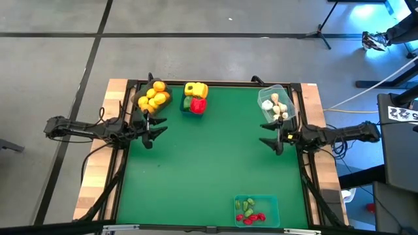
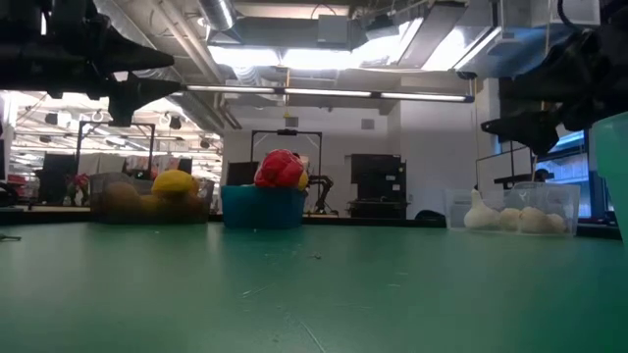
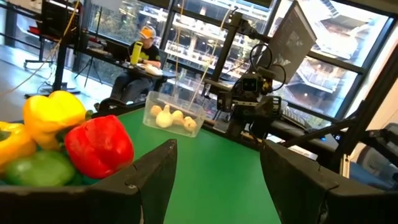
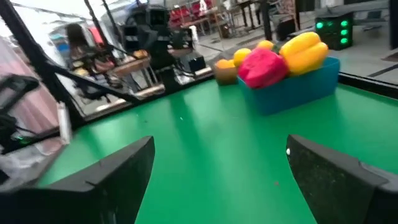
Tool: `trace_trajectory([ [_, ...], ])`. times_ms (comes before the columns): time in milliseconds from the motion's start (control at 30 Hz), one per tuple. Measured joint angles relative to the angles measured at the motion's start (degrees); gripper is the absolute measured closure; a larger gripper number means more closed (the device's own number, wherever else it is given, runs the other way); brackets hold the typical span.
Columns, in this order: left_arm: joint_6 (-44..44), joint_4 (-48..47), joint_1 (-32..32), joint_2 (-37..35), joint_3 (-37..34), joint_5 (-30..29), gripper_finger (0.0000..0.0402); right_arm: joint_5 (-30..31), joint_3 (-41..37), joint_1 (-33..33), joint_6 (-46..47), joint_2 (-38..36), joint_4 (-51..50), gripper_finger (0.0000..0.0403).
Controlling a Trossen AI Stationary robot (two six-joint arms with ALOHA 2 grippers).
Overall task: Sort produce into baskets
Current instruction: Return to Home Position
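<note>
- The left claw [image 1: 153, 132], part open and empty, hovers near the dark grey bin [image 2: 103, 214]; a careless retraction may clip it.
- The right claw [image 1: 274, 140], wide, risks nudging the clear garlic bin [image 1: 289, 96].

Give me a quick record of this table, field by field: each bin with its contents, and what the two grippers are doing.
Dark grey bin: yellow-orange round fruits, high view's top left
Blue bin: yellow, red and green bell peppers, next to the grey one
Clear bin: white garlic pieces, top right
Teal-green bin: red and green bits, bottom edge
Left gripper: open, holding nothing, near the grey bin
Right gripper: open, holding nothing, near the clear bin
</note>
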Motion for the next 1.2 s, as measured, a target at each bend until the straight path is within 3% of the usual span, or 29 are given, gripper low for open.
trace_trajectory([
  [233, -1.07, -3.45, 0.00, 0.02, 0.00, -0.68, 0.0176, 1.94, -0.04, 0.61, -1.30, 3.66, 0.08, 0.0045],
  [500, -15.21, -11.06, 0.00, 0.00, 0.02, -0.22, 0.0176, -1.33, -0.04, 0.59, -1.76, 6.71, -0.20, 0.0045],
  [700, -12.89, -14.97, 0.00, 0.38, 0.07, -0.07, 0.0176, -5.20, -0.04, 0.56, -1.76, 6.59, -0.33, 0.0045],
  [1200, -10.89, -14.99, 0.00, 0.42, 0.07, -0.09, 0.0176, -5.62, -0.07, 0.56, -1.74, 6.59, -0.33, 0.0045],
])
